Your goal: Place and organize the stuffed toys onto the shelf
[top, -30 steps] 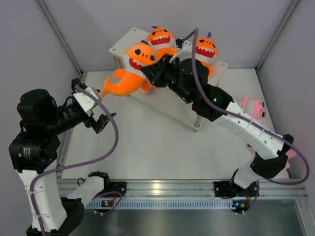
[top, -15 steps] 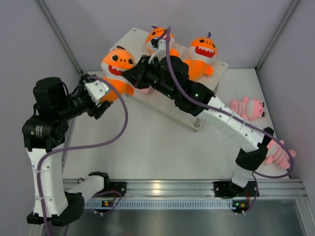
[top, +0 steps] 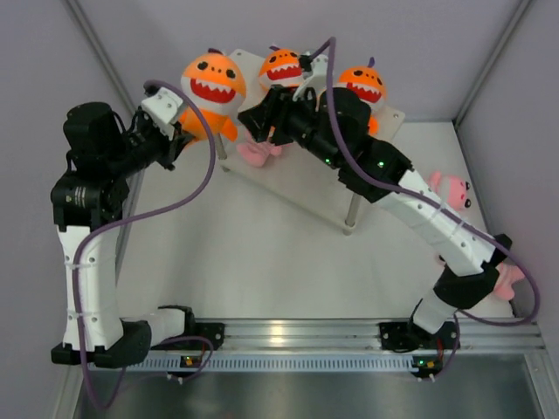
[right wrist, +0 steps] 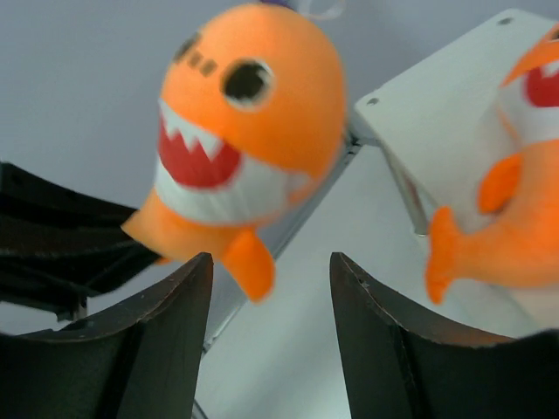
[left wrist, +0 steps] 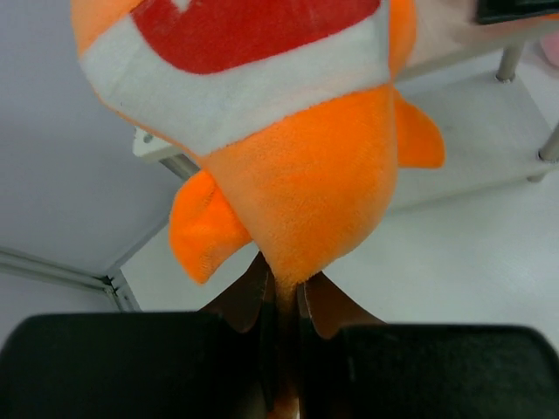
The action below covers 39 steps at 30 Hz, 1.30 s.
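**Shark gripped at shelf's left end**

The held shark (top: 212,87) is clamped by its tail in the left end effector (left wrist: 281,301) and raised just beside the left end of the shelf (top: 301,179). The middle shark (top: 284,65) and right shark (top: 362,85) are seated on the top tier. The right end effector (right wrist: 271,262) is parted and empty. A pink plush (top: 450,190) is seen on the bench (top: 262,262).

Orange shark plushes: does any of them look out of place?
Yes. The leftmost orange shark plush is not set down: the left gripper pinches its tail at the left end of the shelf.
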Tool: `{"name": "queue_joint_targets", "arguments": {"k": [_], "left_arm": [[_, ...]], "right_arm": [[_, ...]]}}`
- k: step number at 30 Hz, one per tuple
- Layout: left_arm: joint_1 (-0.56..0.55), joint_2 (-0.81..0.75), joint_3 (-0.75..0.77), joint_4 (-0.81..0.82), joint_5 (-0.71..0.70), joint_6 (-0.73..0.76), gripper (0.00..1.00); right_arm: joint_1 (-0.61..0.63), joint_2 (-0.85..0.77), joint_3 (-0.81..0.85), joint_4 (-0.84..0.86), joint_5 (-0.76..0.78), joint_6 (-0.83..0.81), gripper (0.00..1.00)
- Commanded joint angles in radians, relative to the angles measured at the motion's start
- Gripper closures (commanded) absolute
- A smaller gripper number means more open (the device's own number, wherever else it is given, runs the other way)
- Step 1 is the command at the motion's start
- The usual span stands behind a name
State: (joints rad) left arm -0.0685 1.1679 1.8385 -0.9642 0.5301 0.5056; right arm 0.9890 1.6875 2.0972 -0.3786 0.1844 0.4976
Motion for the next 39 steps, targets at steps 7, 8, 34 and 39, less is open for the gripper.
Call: {"name": "queue_joint_targets", "arguments": {"k": [7,8,34,39], "left_arm": [[-0.004,0.251,0.27,0.26,-0.019,-0.312,1.0],[-0.005,0.272,0.283,0.268,-0.016,-0.315,1.0],[-0.114,0.742,0.567,0.28,-0.097,-0.23,0.99],[-0.117,0.733,0.539,0.278,-0.104,-0.207,0.85]], "right_arm": [[-0.203,-0.416,-0.259,-0.006,0.109,-0.154,0.43],[-0.222,-0.437,-0.273,-0.037,0.119,-0.174,0.43],[-0.515,-0.693,-0.516,-0.273,0.319,-0.232,0.38],[-0.598,-0.695,-0.517,-0.295,0.29,-0.222,0.37]]}}
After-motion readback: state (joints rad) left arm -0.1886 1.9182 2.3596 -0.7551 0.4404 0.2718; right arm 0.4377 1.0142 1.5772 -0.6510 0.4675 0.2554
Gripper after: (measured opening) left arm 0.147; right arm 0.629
